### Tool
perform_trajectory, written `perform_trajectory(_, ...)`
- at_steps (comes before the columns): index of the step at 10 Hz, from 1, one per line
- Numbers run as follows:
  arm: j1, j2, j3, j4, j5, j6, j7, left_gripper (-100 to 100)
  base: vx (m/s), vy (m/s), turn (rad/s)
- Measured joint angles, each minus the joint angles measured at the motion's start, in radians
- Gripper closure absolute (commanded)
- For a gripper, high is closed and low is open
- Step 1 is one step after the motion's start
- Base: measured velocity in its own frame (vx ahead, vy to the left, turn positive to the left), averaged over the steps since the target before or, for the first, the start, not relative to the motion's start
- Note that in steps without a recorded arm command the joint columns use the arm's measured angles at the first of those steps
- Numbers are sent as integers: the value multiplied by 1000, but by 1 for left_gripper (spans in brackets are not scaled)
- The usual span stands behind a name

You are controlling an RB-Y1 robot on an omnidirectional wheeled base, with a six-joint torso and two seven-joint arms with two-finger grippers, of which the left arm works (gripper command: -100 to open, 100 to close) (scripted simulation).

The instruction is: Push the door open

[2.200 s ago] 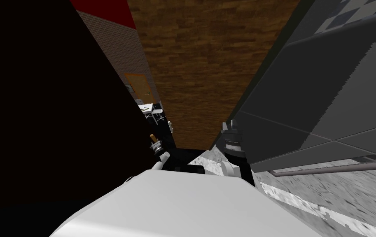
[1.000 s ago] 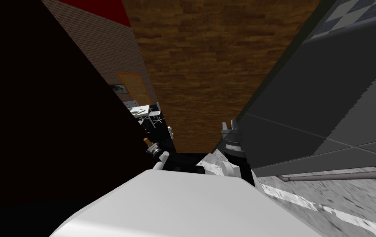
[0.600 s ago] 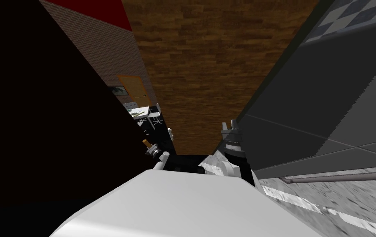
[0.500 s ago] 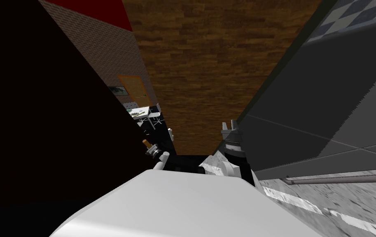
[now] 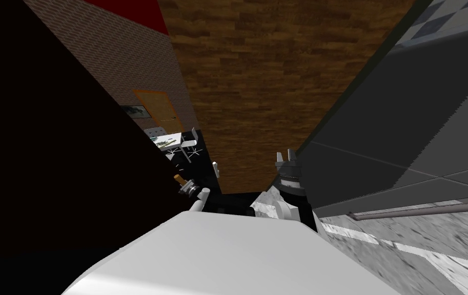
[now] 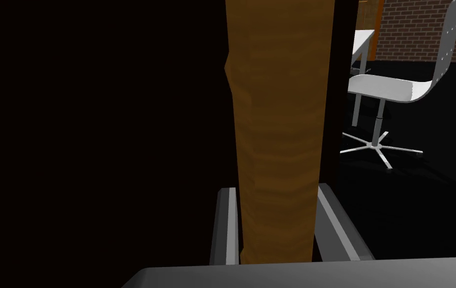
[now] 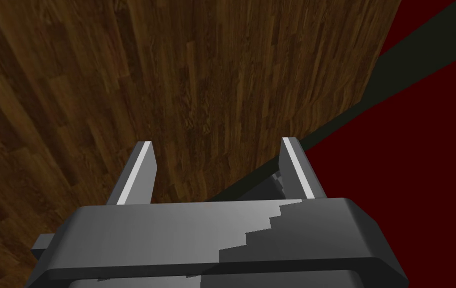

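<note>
Door (image 5: 258,77), frame centre, seems only ajar, more pushing due; left pincer (image 6: 275,189) grasps a wooden bar (image 6: 276,125), right pincer (image 7: 217,144) is released.

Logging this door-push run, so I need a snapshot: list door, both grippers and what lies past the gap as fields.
door: brown wood panel, straight ahead
left gripper: shut on a brown wooden bar
right gripper: open, nothing between fingers, facing the door
past the gap: white swivel chair, brick wall behind it
</note>
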State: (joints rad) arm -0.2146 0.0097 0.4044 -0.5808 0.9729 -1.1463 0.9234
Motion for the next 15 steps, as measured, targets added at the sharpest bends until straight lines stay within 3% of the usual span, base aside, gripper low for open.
perform_trajectory(1,17,-11,13,-41,12,0,-18,100,13,112,-90)
perform_trajectory(2,4,-2,19,-15,17,-12,-15,100,17,73,-40)
perform_trajectory(6,2,-2,42,-14,36,-40,-18,100,2,58,-44)
perform_trajectory(7,-9,5,44,11,37,-51,-9,100,19,54,-111)
perform_trajectory(8,4,-5,55,-20,47,-54,-23,100,0,70,-81)
perform_trajectory(9,2,1,60,-11,52,-60,-22,100,-10,56,-5)
perform_trajectory(10,-15,13,62,26,52,-73,-5,100,10,100,-107)
perform_trajectory(13,-44,19,99,84,82,-137,10,100,16,136,-124)
perform_trajectory(14,-43,18,108,73,89,-148,5,100,11,53,9)
perform_trajectory(15,-37,18,112,48,93,-142,-10,100,19,70,-118)
